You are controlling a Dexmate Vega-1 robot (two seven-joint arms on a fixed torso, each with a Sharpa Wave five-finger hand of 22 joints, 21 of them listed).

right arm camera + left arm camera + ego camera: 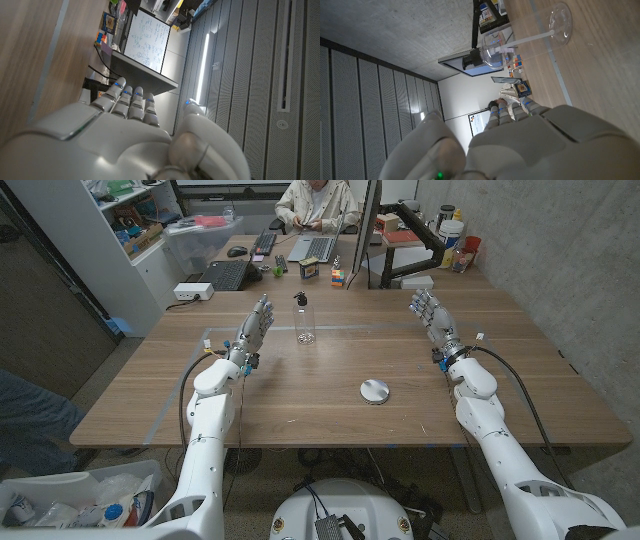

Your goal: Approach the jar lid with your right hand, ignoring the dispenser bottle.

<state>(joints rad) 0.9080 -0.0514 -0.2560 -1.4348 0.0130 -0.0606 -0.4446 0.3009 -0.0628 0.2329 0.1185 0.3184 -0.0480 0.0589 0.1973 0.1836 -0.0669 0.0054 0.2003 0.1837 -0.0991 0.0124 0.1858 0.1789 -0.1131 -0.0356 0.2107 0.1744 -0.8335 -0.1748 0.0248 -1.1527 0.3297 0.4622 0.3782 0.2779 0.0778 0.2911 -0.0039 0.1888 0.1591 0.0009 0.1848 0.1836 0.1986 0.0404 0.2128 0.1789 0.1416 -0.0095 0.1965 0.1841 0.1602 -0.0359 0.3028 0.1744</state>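
Note:
A round silver jar lid (376,391) lies on the wooden table (330,420), right of the middle and towards the near edge. A clear dispenser bottle (304,321) with a black pump stands farther back, left of centre; it also appears in the left wrist view (520,42). My right hand (432,317) is held over the table's right side, fingers stretched out and apart, holding nothing, well behind and to the right of the lid. My left hand (254,329) stands the same way on the left, just left of the bottle. The palms of the hands appear in the wrist views (530,140) (115,135).
A desk behind the table holds laptops (226,275), a Rubik's cube (338,277) and bottles, with a seated person (316,204) at it. A black monitor arm (415,235) and cups (458,248) stand at the back right. A bin of items (70,505) sits on the floor at the left.

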